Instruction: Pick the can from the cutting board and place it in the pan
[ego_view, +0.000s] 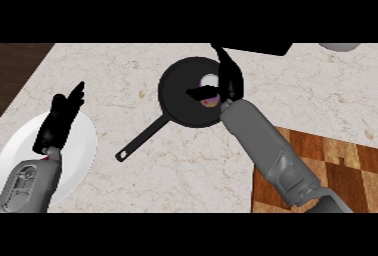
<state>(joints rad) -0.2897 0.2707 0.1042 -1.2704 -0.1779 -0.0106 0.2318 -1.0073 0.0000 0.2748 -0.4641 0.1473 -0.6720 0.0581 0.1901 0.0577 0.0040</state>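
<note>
Pale-topped can (210, 80) with a purple lower part, clasped by the right hand (235, 88) over the black pan (177, 102).

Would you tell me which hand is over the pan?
The right hand, holding the can over the pan; the left hand rests open above the white plate.

You'll see the table (133, 60) as pale beige stone with fine brown veining, smooth and lightly polished. The cutting board (339, 165) is wood: warm brown blocks with visible grain. The pan (177, 97) looks matt black all over, handle included, while the plate (83, 145) is plain white and smooth. The right forearm (258, 140) and left forearm (29, 185) have a smooth grey shell, plastic or metal, you can't tell which. The right hand (234, 85) and left hand (55, 125) are dull black. The can (210, 80) shows a pale, smooth top.
</note>
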